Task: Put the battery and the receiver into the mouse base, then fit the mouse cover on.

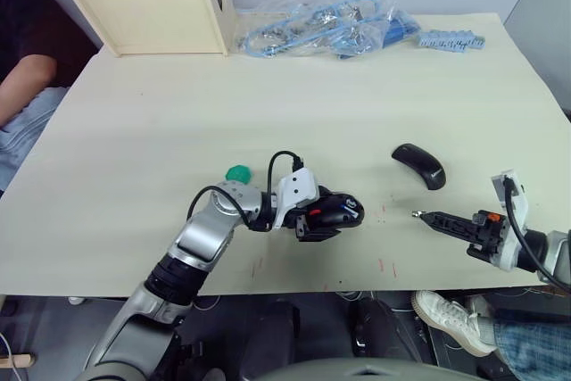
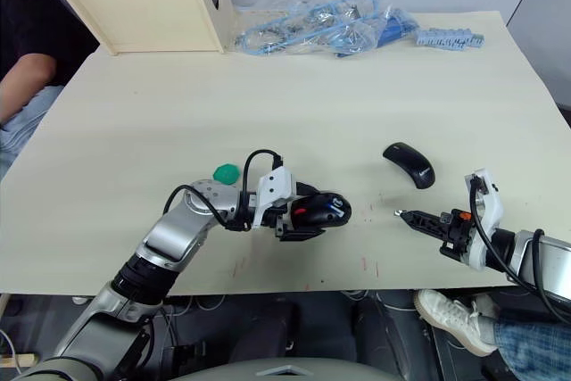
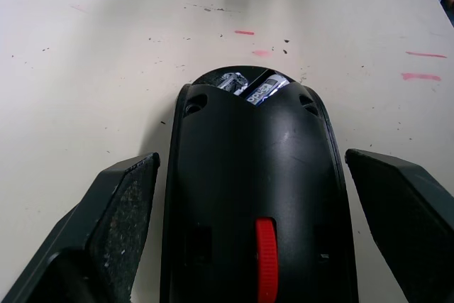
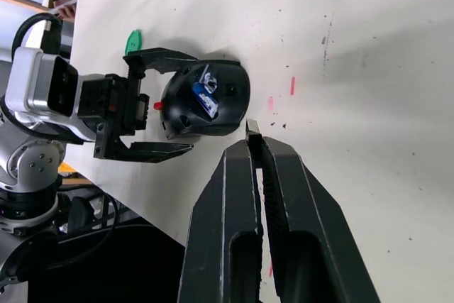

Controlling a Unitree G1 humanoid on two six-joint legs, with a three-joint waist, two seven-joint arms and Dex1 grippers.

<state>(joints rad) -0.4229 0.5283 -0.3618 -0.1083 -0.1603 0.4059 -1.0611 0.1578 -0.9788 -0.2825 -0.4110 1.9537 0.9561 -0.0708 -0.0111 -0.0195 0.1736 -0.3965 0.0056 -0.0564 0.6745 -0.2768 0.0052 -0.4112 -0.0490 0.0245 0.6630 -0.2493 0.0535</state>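
Observation:
The mouse base (image 1: 350, 211) lies near the table's front edge, its red wheel toward my left wrist and its compartment uncovered. The battery (image 3: 264, 90), white with blue, sits inside that compartment, also seen as the battery (image 4: 206, 94). My left gripper (image 1: 332, 214) is open, one finger on each side of the base with a gap on both sides. The mouse cover (image 1: 419, 165) lies on the table further right. My right gripper (image 1: 417, 214) is shut, low over the table and pointing at the base. It holds the receiver at its tips.
One wooden box stands at the back left, next to a plastic bag of blue cables (image 1: 321, 28) and a blue part (image 1: 451, 40). A small green thing (image 1: 237, 172) lies behind my left wrist. A person sits at the left (image 1: 27, 69).

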